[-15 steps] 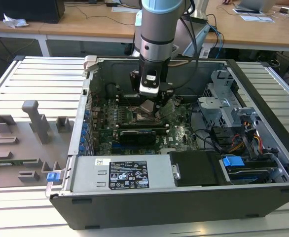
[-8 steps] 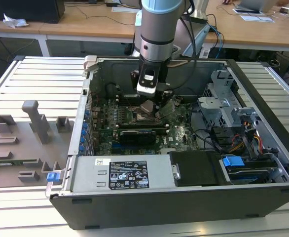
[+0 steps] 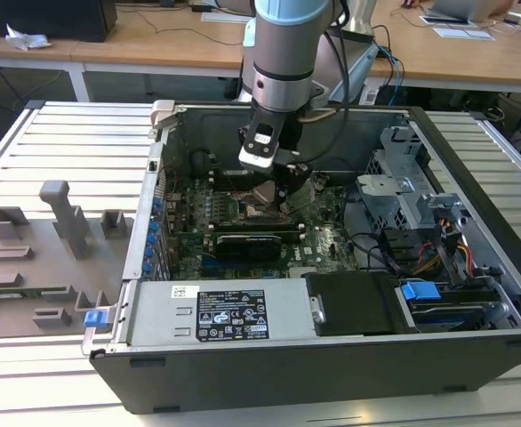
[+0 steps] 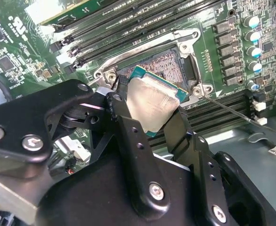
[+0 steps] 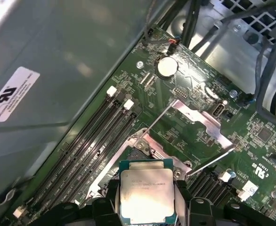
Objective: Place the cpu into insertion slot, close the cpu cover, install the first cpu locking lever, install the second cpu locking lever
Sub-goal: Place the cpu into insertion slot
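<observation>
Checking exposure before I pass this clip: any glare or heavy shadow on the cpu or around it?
Second wrist view: glare washes the cpu lid pale between the fingers, and the metal around the insertion slot glints. First wrist view: cpu evenly lit, no hot spot. Exterior view: computer case interior dim against the bright table.

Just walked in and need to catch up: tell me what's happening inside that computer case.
The robot arm's gripper has the cpu pinched between its fingers and holds it over the insertion slot on the motherboard of the open computer case. The slot's contact field is exposed, and the cpu is not yet seated. The cpu cover is swung open beside the slot.
</observation>
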`<state>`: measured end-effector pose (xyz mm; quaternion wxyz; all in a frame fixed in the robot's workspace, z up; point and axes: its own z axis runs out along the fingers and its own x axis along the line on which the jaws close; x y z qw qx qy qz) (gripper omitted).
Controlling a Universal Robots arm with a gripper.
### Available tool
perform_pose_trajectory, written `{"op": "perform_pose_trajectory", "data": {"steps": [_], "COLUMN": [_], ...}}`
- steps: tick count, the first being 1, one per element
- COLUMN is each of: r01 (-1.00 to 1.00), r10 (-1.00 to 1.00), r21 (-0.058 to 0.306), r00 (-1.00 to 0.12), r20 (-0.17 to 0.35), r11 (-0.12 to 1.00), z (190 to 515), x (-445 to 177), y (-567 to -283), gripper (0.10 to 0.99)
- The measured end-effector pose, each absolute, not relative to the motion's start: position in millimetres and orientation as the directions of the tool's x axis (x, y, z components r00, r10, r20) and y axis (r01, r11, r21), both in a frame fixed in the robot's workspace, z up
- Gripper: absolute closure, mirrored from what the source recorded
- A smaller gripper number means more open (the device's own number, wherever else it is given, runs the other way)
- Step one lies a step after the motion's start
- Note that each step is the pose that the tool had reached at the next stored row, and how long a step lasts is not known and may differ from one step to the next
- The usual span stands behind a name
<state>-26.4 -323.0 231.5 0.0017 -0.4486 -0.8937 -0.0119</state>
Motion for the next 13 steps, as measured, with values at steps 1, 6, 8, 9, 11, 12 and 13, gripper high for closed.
{"op": "perform_pose_trajectory", "data": {"steps": [1, 6, 8, 9, 11, 12, 13], "r01": [0.81, 0.849, 0.859, 0.862, 0.876, 0.881, 0.886], "r10": [0.81, 0.849, 0.859, 0.862, 0.876, 0.881, 0.886], "r21": [0.02, 0.019, 0.019, 0.019, 0.019, 0.019, 0.019], "r00": [-0.586, -0.528, -0.511, -0.507, -0.483, -0.472, -0.464], "r20": [0.014, 0.013, 0.013, 0.013, 0.013, 0.013, 0.013], "r11": [0.586, 0.527, 0.511, 0.507, 0.483, 0.472, 0.464], "z": [231.5, 231.2, 231.1, 231.1, 231.0, 230.9, 230.9], "x": [-26.4, -26.4, -26.4, -26.4, -26.4, -26.4, -26.4], "y": [-323.0, -323.0, -323.0, -323.0, -323.0, -323.0, -323.0], "gripper": [0.541, 0.541, 0.541, 0.541, 0.541, 0.541, 0.541]}}
